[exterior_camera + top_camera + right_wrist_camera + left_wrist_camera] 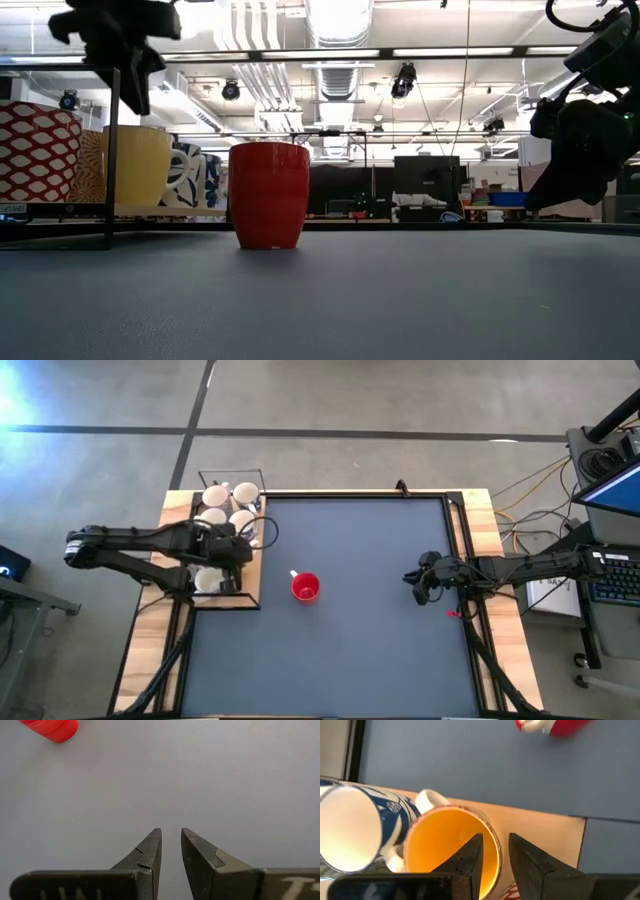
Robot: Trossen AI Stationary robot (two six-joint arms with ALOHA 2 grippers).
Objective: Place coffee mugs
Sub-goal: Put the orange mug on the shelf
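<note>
An orange-yellow mug (447, 840) stands upright on the wooden tray (540, 827) at the table's left, beside a white mug with blue marks (355, 830). My left gripper (496, 837) hangs open just above the orange mug's rim, one finger over its hollow and one outside; in the low view my left gripper (135, 90) is clear of that mug (135, 165). A red mug (305, 587) stands alone mid-table on its base. My right gripper (171, 837) waits near the table's right edge, slightly open, with nothing between its fingers.
Several white mugs (228, 507) crowd the tray's far part inside a thin wire frame (230, 475), and another white mug (208, 578) sits at its near end. A red-and-white patterned mug (35, 150) shows in the low view. The dark mat (360, 650) lies bare around the red mug.
</note>
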